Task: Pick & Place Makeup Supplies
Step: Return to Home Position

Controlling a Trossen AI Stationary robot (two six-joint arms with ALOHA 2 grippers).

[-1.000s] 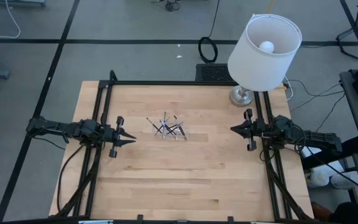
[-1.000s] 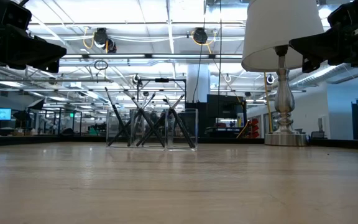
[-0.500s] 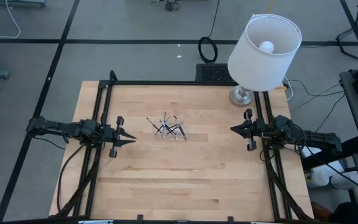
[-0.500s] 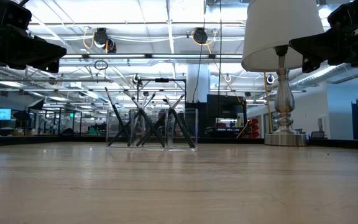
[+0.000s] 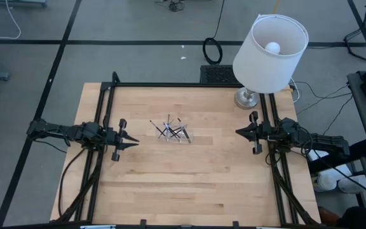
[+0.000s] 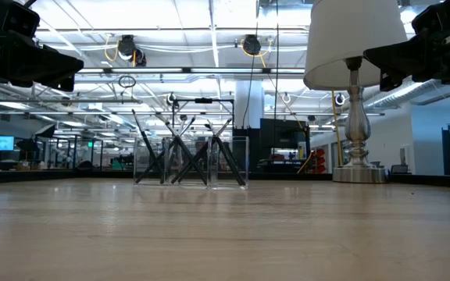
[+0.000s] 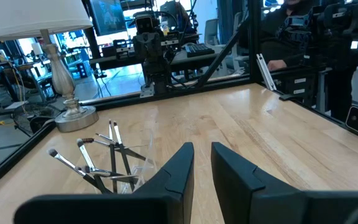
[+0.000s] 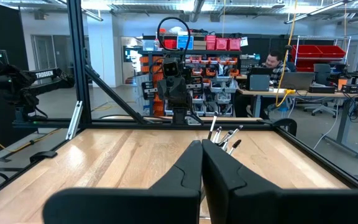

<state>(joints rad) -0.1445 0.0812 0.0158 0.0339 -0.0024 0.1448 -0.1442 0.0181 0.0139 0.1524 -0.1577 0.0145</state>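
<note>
- We see the makeup supplies (image 5: 172,131), thin dark sticks with some pale or silvery tips, standing crossed and tilted inside a small clear plastic organizer (image 5: 184,137) near the middle of the light wooden table (image 5: 189,184).
- In the low view the sticks (image 6: 180,152) lean against each other in this transparent box (image 6: 239,162), and none lies on the table around it.
- The left gripper (image 5: 134,143) hovers above the left side of the table, well apart from the organizer and pointing toward it. Its wrist view shows the two dark fingers (image 7: 178,169) with a narrow gap between them, released and holding nothing.
- The right gripper (image 5: 238,131) hovers above the right side of the table, also well apart from the organizer. In its wrist view the fingers (image 8: 188,163) are pressed together, clenched on nothing.
- A lamp with a white shade and a silvery foot (image 5: 270,43) stands at the far right corner of the table, near the right arm.
- Beyond the table, a person (image 8: 277,61) sits at a desk.
</note>
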